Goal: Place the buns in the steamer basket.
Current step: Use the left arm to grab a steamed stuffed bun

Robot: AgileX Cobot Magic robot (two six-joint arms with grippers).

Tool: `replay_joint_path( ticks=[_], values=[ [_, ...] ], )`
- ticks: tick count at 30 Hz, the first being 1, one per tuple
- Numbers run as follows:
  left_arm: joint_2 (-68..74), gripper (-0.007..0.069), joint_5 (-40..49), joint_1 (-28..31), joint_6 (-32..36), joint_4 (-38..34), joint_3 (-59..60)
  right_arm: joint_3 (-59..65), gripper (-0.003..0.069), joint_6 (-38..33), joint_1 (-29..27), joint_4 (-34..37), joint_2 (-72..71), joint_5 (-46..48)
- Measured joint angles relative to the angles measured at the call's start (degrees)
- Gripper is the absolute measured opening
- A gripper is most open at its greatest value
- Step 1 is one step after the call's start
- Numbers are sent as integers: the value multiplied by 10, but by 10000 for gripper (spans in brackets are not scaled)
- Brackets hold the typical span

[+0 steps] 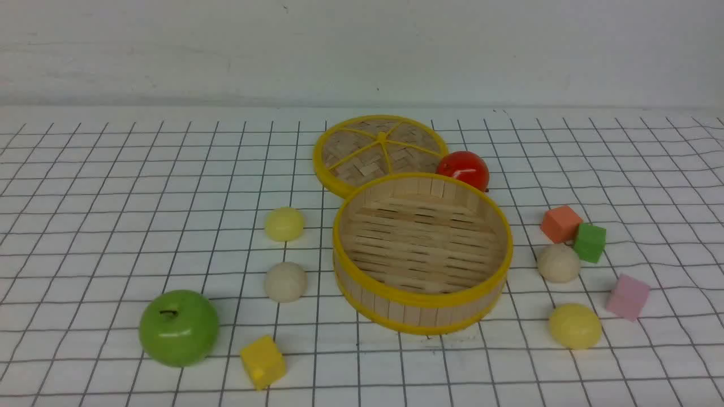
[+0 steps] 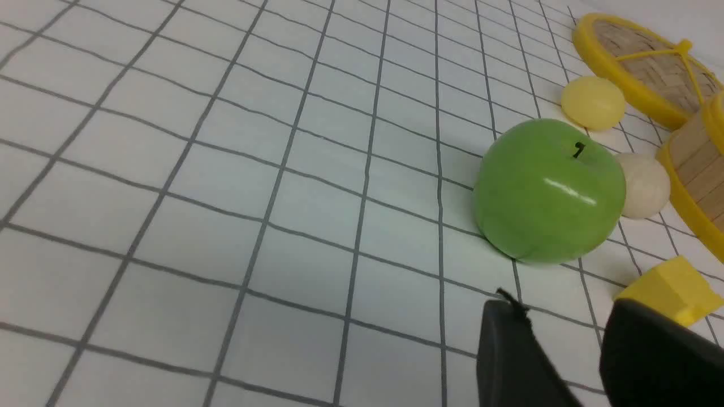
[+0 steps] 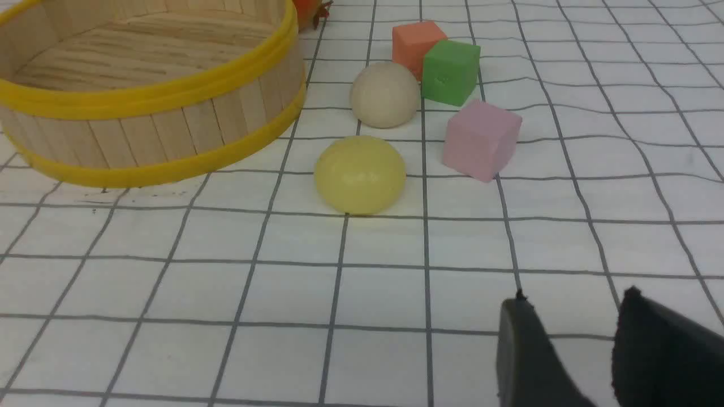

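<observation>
The steamer basket (image 1: 424, 299) stands empty mid-table, also in the right wrist view (image 3: 153, 90). Left of it lie a pale yellow bun (image 1: 284, 224) and a beige bun (image 1: 285, 281). To its right sit another beige bun (image 1: 559, 263) and a yellow bun (image 1: 574, 325). My left gripper (image 2: 563, 308) is open and holds nothing, near the apple, with the yellow bun (image 2: 593, 103) and beige bun (image 2: 645, 185) beyond it. My right gripper (image 3: 574, 297) is open over bare cloth, short of the yellow bun (image 3: 360, 175) and beige bun (image 3: 384, 94). Neither gripper shows in the front view.
A green apple (image 1: 179, 327) and yellow cube (image 1: 263, 362) lie front left. The woven lid (image 1: 380, 151) and red tomato (image 1: 462, 169) sit behind the basket. Orange (image 1: 560, 223), green (image 1: 590, 242) and pink (image 1: 628, 296) cubes crowd the right-hand buns.
</observation>
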Motion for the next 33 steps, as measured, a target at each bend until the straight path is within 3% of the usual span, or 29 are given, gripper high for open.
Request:
replay_joint_path(
  ticks=[22, 26, 27, 29, 33],
  values=[
    [0, 237, -7, 0, -3, -7, 0, 0, 239, 0, 0, 0, 0, 0],
    [0, 237, -61, 0, -46, -91, 0, 0, 239, 0, 0, -1, 0, 0],
    [0, 237, -95, 0, -80, -162, 0, 0, 239, 0, 0, -1, 0, 0],
    [0, 237, -126, 0, -104, -234, 0, 0, 239, 0, 0, -2, 0, 0],
    [0, 225, -185, 0, -120, -299, -1, 0, 239, 0, 0, -3, 0, 0]
  ],
)
